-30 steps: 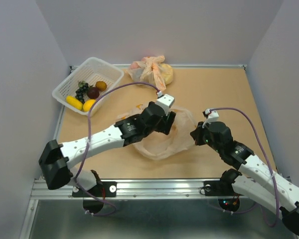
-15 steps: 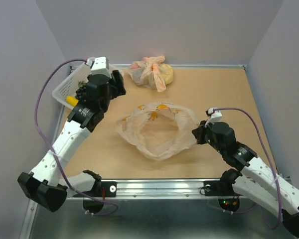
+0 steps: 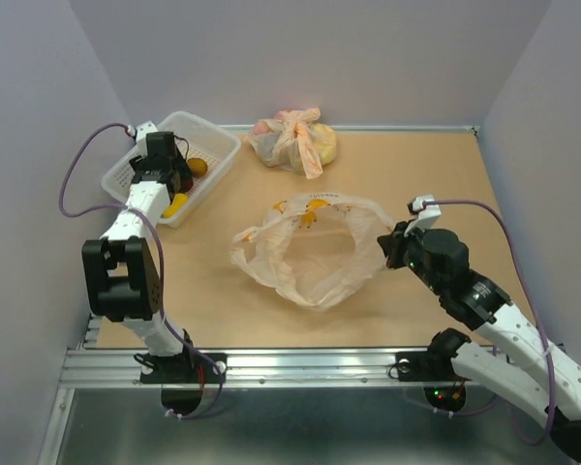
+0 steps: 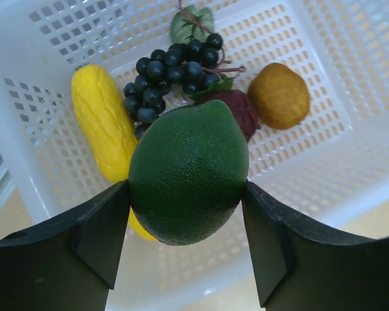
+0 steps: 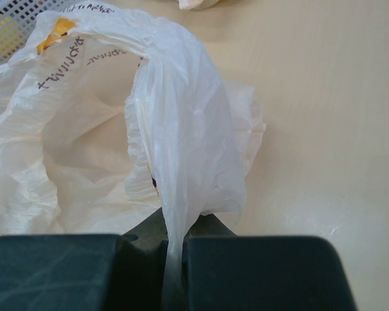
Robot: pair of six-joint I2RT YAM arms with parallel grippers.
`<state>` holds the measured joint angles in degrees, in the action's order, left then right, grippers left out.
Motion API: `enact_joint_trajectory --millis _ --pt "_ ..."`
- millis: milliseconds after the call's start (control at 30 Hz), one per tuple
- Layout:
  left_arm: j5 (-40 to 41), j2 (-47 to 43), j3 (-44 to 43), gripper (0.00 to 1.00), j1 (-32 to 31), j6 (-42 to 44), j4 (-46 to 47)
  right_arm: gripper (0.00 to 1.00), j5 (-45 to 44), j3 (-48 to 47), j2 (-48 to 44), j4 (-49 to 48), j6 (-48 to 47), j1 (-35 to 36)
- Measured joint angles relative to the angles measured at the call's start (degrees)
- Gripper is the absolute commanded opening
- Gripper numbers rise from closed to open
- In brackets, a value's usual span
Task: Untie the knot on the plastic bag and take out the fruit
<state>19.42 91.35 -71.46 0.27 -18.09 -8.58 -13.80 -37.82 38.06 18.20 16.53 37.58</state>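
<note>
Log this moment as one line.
left gripper: shut on green fruit above white basket | right gripper: shut on plastic bag edge | bag mouth open

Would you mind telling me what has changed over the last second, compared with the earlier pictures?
The left hand swung from above the plastic bag, leftward and away, to above the white basket, where it now holds a green fruit. The right hand stays pinched on the bag's edge, and the knotted bag at the back has not moved.

The fruit is green, the grapes dark purple, the basket white
</note>
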Motion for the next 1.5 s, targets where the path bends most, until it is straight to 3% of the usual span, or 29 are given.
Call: enact_joint_trajectory --millis 67,133,200,300,567,867,1067,1200,1300,1333,1500 --pt "-0.24 4.26 -1.6 0.35 1.49 0.02 0.63 0.0 -0.96 -0.9 0.48 0.09 -0.98 0.0" --pt "-0.66 6.43 -1.84 0.57 2.47 0.02 1.36 0.0 -2.34 -2.34 1.25 0.42 -1.95 0.0" --pt "-1.14 7.37 -1.84 0.71 3.02 0.17 1.44 0.0 -4.68 -4.61 2.49 0.68 -3.37 0.0" --pt "-1.57 6.99 -1.84 0.82 3.08 0.2 1.81 0.01 -9.2 -7.63 4.17 0.63 -5.22 0.0" --pt "-2.54 -0.79 -1.46 0.89 3.06 0.42 1.97 0.01 -31.06 -13.44 8.87 -0.87 -11.08 0.0" --pt "-9.01 -25.2 3.69 0.96 1.42 -1.03 2.6 0.02 -50.47 -12.94 4.42 -2.19 -14.86 0.0" --pt "-12.37 -45.44 4.44 0.96 0.94 -1.46 -2.14 0.26 -53.37 -11.85 -12.02 -3.28 -16.83 0.0" --pt "-12.9 -54.9 2.75 0.97 0.96 -0.46 -8.41 0.72 -52.57 -11.82 -16.15 -1.88 -16.35 0.0" --pt "-12.33 -60.52 0.98 0.97 0.96 0.17 -12.87 0.95 -50.01 -11.82 -16.15 1.07 -14.71 0.0" --pt "-11.91 -62.31 0.87 0.97 0.96 0.26 -14.56 0.99 -49.35 -11.82 -16.13 1.79 -14.51 0.0" --pt "-7.98 -68.3 1.07 0.96 -0.13 -0.33 -23.32 1.0 -43.34 -11.82 -16.13 4.72 -12.35 0.0"
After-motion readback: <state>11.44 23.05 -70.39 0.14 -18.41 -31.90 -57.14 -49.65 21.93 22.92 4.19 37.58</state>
